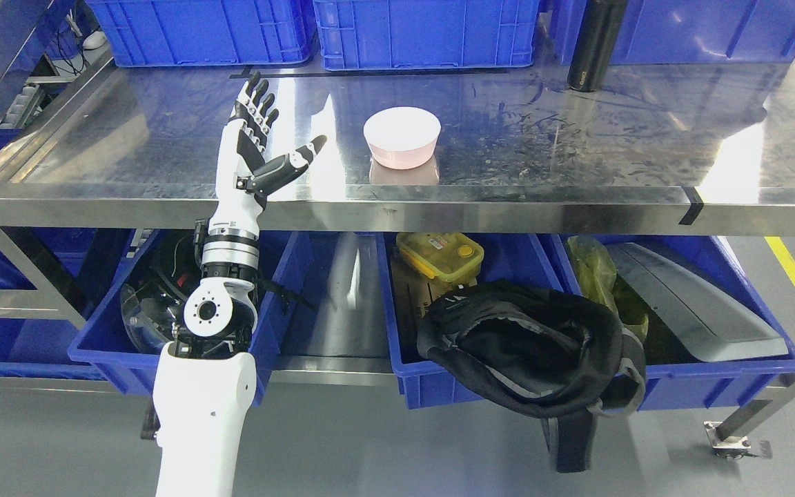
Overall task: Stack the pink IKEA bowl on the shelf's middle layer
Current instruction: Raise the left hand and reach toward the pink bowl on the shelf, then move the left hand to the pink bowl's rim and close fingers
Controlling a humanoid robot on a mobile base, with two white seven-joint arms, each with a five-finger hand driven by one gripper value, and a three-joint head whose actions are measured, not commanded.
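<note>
A pink bowl [401,138] stands upright on the steel shelf [508,159], near the middle and close to the front edge. My left hand [266,138] is raised over the shelf to the left of the bowl, a hand's width apart from it. Its fingers [254,103] are stretched out and the thumb points toward the bowl. The hand holds nothing. My right arm does not show.
Blue crates [425,31] line the back of the shelf, with a black bottle [594,45] at the back right. Below, blue bins [480,386] hold a black bag [535,345], a yellow lunch box [440,255] and other items. A black tape mark sits on the shelf's front edge at the right.
</note>
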